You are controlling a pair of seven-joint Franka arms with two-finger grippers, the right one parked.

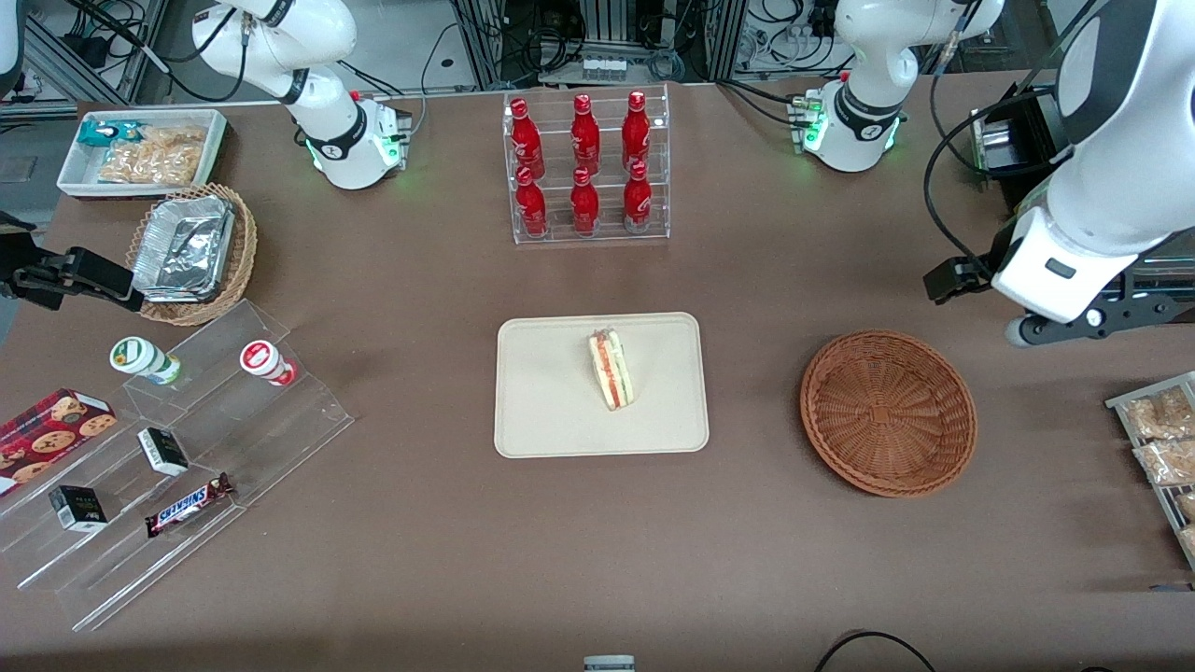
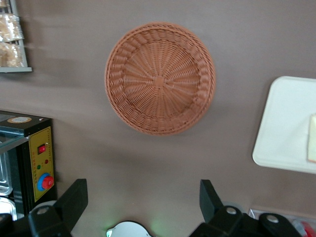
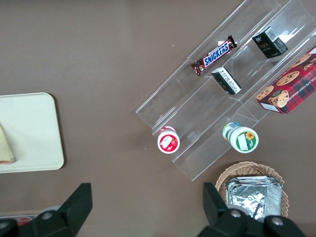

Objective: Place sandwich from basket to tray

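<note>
Jaws spread wide and empty, your gripper [image 2: 143, 205] hangs high near the empty basket [image 1: 888, 412], while the sandwich [image 1: 611, 369] lies on the tray [image 1: 551, 411], so the task looks done.

The working arm [image 1: 1102, 168] is glossy white with dark grey joint bands and black cables; its base glows green. Its gripper [image 2: 143, 207] has black, angular, spread fingers [image 2: 74, 200].
</note>
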